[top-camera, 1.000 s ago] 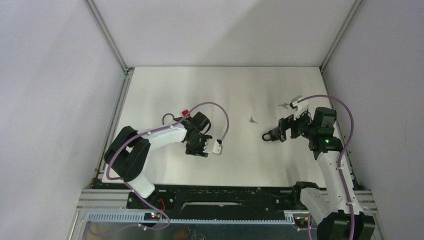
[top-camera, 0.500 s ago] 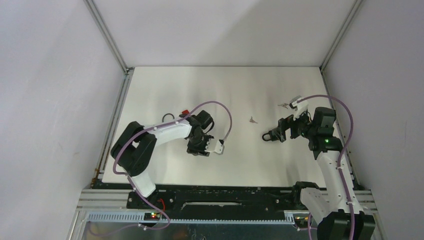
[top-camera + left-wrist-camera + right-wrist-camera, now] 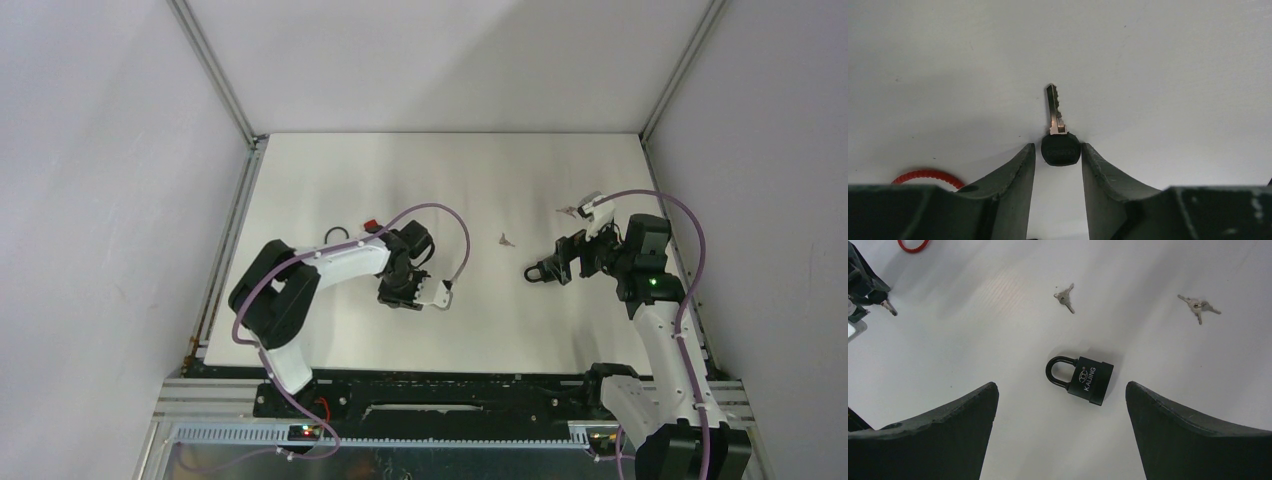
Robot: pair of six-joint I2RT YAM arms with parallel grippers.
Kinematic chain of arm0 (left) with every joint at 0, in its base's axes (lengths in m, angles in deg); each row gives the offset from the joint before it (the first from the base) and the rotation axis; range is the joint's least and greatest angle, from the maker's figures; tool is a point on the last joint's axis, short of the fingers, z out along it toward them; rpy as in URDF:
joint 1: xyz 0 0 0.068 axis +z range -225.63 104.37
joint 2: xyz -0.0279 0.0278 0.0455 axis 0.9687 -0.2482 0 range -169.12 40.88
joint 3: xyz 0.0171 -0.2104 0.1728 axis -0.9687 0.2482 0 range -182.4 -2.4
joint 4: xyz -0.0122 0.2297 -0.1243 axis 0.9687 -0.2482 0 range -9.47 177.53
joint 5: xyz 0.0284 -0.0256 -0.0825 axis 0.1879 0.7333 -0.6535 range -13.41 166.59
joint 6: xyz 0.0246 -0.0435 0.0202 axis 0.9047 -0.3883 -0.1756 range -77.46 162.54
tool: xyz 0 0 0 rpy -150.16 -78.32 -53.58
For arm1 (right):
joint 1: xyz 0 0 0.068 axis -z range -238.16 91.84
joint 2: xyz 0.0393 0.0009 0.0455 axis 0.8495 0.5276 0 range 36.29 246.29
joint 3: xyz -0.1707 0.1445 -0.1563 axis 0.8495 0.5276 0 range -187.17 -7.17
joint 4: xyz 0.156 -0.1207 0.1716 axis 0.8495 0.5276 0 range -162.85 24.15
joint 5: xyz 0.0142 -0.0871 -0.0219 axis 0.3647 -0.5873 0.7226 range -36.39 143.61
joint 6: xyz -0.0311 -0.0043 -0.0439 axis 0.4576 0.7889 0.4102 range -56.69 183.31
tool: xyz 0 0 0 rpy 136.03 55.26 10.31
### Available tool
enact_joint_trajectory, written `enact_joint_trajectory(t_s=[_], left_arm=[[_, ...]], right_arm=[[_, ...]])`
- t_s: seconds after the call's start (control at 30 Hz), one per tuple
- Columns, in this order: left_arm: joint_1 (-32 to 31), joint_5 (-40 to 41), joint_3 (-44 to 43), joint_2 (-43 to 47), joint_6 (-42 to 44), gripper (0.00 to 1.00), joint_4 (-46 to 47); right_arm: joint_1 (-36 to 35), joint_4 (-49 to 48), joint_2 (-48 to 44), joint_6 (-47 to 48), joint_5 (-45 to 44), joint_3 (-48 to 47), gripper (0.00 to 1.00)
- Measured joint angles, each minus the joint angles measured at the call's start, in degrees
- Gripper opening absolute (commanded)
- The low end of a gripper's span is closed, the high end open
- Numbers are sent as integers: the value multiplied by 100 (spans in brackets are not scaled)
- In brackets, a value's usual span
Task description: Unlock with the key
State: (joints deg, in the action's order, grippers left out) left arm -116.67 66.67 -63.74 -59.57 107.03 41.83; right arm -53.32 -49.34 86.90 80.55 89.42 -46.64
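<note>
So, left fingers sit part-open, 1 on each side of the key, flanking its black head; no firm pinch visible yet. Key lies flat on the tabletop, blade pointing away from them, so a squeeze grabs the head. Right fingers spread fully wide, empty, with the padlock lying flat between them beyond the tips, not touching it.

Matt black padlock, shiny metal key, smooth white table.
</note>
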Motion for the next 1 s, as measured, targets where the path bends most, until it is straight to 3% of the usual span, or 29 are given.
enact_joint_trajectory(t_s=[0.27, 0.53, 1.0], left_arm=[[-107, 140, 247, 195, -11, 35, 208], [-197, 275, 476, 393, -151, 17, 470], [-59, 66, 632, 815, -1158, 13, 1318]], right_arm=[[-11, 0, -4, 0, 2, 0, 100], [-50, 0, -4, -2, 9, 0, 100], [-614, -79, 264, -337, -11, -48, 100]])
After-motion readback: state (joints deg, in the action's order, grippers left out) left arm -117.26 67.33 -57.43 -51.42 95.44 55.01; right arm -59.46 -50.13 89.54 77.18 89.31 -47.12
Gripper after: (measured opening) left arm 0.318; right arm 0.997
